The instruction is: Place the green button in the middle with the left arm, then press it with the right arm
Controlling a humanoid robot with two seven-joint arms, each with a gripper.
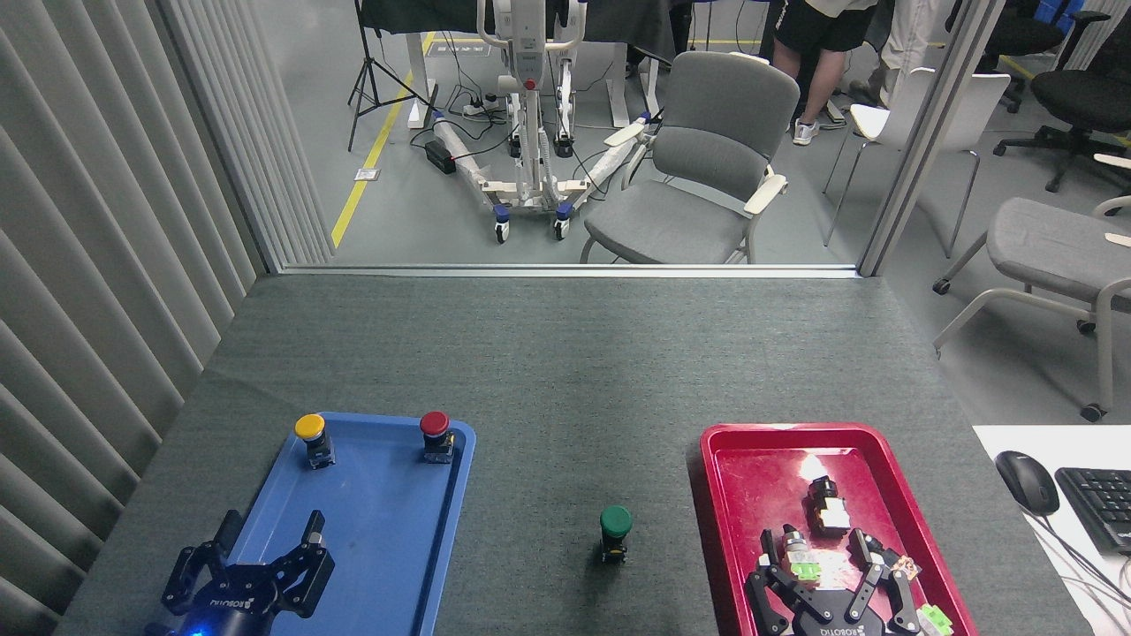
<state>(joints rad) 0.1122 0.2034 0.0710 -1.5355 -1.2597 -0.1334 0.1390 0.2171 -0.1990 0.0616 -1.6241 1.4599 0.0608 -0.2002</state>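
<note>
The green button (615, 530) stands upright on the dark grey-green tabletop cloth (565, 371), between the two trays, with nothing touching it. My left gripper (256, 552) hovers low over the near end of the blue tray (451, 503), fingers spread and open, empty. My right gripper (831, 574) sits at the bottom edge over the red tray (707, 495), well to the right of the button, its fingers splayed open above small parts.
A yellow-capped button (311, 435) and a red-capped button (435, 433) stand at the far end of the blue tray. Several small switch parts (826, 505) lie in the red tray. A mouse (1027, 481) and keyboard (1100, 503) sit on a white desk at right.
</note>
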